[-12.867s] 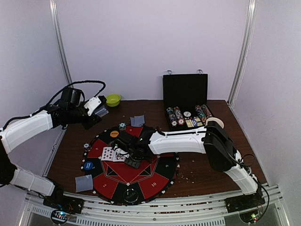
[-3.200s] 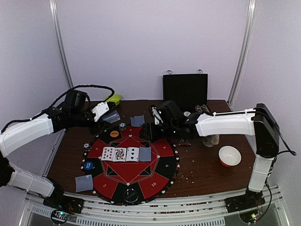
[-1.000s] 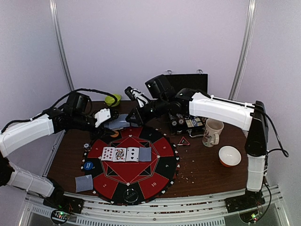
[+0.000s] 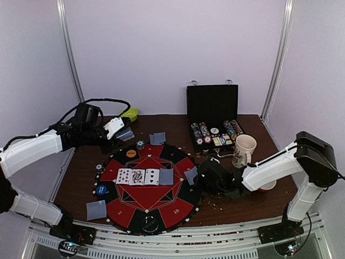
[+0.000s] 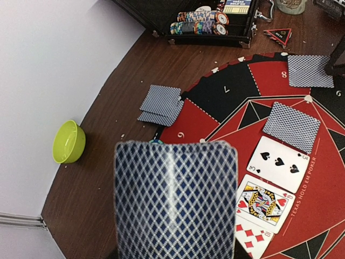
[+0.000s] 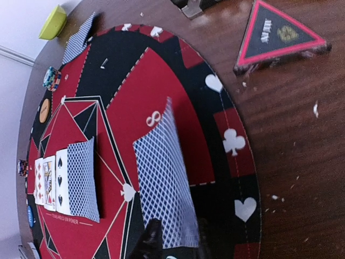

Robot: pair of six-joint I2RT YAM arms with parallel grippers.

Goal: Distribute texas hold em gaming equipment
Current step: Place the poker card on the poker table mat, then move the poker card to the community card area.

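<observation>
Three views, one moment. The overhead alone shows both arms. My left end effector (image 4: 119,130) is clamped on the deck (image 4: 128,133), held above the counter's (image 4: 232,204) far-left part. My right end effector (image 4: 202,175) sits low at the right rim of the round mat (image 4: 145,197). The overhead and the right wrist view show the lone card (image 4: 96,209), face down off the mat's near-left edge.

In the left wrist view the deck's patterned back fills the foreground and hides my fingers. Beyond it lies a row of four cards: three face up, among them the 3 of spades (image 5: 277,164), and one row-end card (image 5: 292,127) face down. The mat's lettering reads "TEXAS HOLD EM POKER". A small pile (image 5: 161,105), two cards as far as I can tell, lies at the far rim.

In the right wrist view my fingers stand slightly apart at the near end of one dealt card (image 6: 161,183), face down on the segment marked "8". I cannot tell whether they touch it. One triangle (image 6: 277,38) lies on bare wood, its writing unreadable.
</observation>
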